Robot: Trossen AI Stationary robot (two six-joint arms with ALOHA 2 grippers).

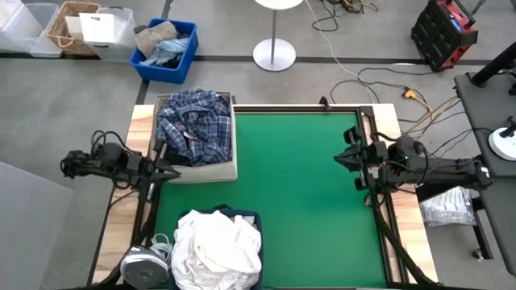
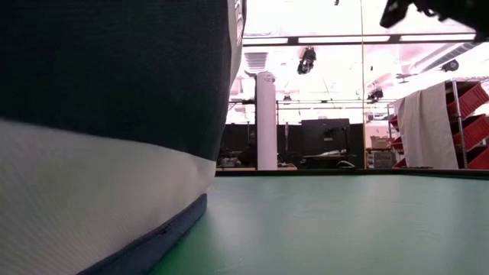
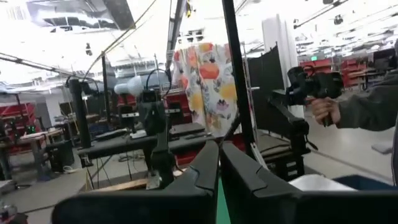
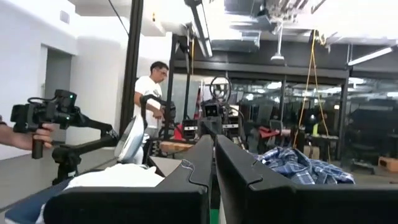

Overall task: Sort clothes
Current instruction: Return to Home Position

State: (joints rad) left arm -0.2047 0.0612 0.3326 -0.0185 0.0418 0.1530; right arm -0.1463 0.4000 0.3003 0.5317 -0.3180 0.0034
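Above green table, left end effector and right end effector hang closed, empty.

- Table: the green surface lies open across the centre and right, between the two arms.
- Far-left corner: blocked by the white laundry organizer, filled with a plaid shirt.
- Near-left corner: blocked by a dark-rimmed bin heaped with white clothes.
- Left end effector: at the left edge, just beside the organizer.
- Right end effector: at the right edge.
- Far edge: bounded by a dark frame rail.
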